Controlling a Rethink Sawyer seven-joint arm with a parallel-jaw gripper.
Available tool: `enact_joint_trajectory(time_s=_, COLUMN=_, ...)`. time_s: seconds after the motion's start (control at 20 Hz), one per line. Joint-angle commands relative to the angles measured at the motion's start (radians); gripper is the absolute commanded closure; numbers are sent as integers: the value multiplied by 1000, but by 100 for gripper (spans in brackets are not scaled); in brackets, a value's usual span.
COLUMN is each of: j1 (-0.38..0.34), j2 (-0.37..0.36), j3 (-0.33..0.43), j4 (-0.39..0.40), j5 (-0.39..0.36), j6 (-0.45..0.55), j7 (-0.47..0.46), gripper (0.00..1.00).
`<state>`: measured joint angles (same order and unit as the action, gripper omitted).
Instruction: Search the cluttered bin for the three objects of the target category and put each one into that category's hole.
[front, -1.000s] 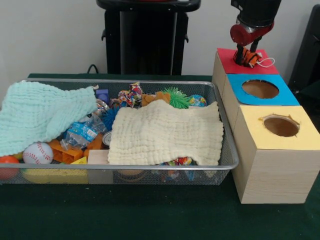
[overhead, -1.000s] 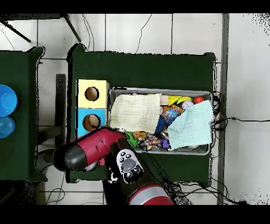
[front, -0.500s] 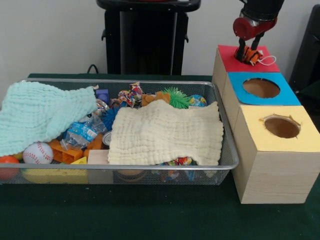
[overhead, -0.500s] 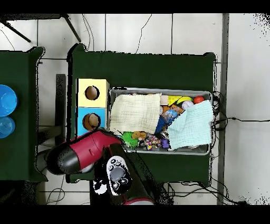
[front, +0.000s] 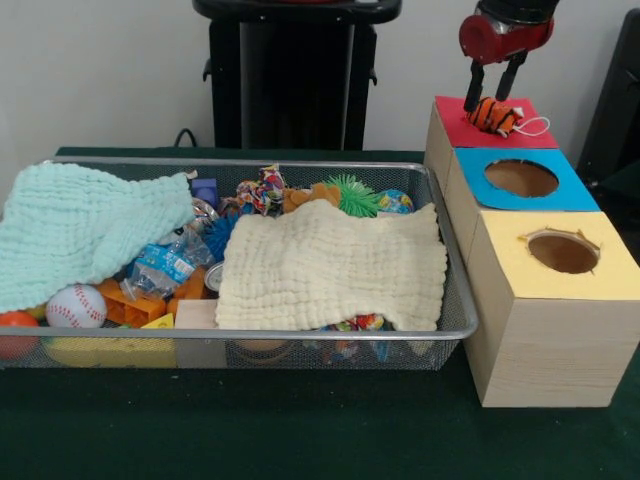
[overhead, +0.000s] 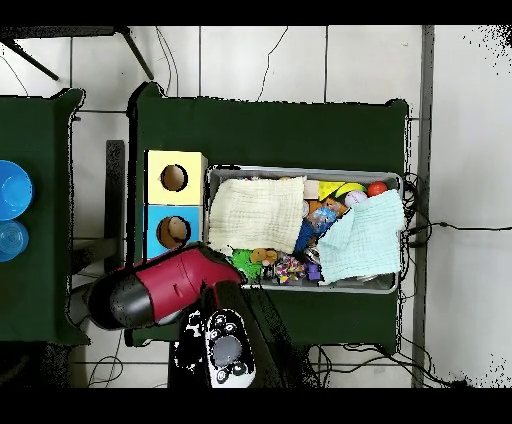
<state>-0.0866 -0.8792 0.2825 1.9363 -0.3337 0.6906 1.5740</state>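
Observation:
A small orange, black-striped toy with a white loop lies on the red top of the far box. My gripper hangs just above it, open, one finger on each side and nothing held. In the overhead view the red arm hides that box and the toy. The wire bin holds mixed toys, partly under a cream cloth and a mint cloth.
A blue-topped box and a yellow-topped box, each with a round hole, stand in a row beside the bin. A baseball and orange blocks show between the cloths, and a green spiky ball behind the cream one. A black stand rises behind the bin.
The gripper was open around the striped toy at the red top. It has since lifted a little, leaving the toy lying on the red surface.

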Motion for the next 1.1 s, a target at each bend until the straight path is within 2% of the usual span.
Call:
enact_joint_trajectory(time_s=0.05, j1=-39, j2=-64, j3=-67, j4=-20, j5=68, j6=26, j7=202, gripper=0)
enact_joint_trajectory(time_s=0.25, j1=-46, j2=-45, j3=-63, j4=7, j5=83, j6=-38, j7=193, gripper=0)
enact_joint_trajectory(time_s=0.7, j1=-38, j2=-32, j3=-80, j4=-33, j5=110, j6=-9, j7=180, gripper=0)
enact_joint_trajectory(time_s=1.1, j1=-20, j2=-5, j3=-106, j4=-55, j5=97, j6=-5, j7=194, gripper=0)
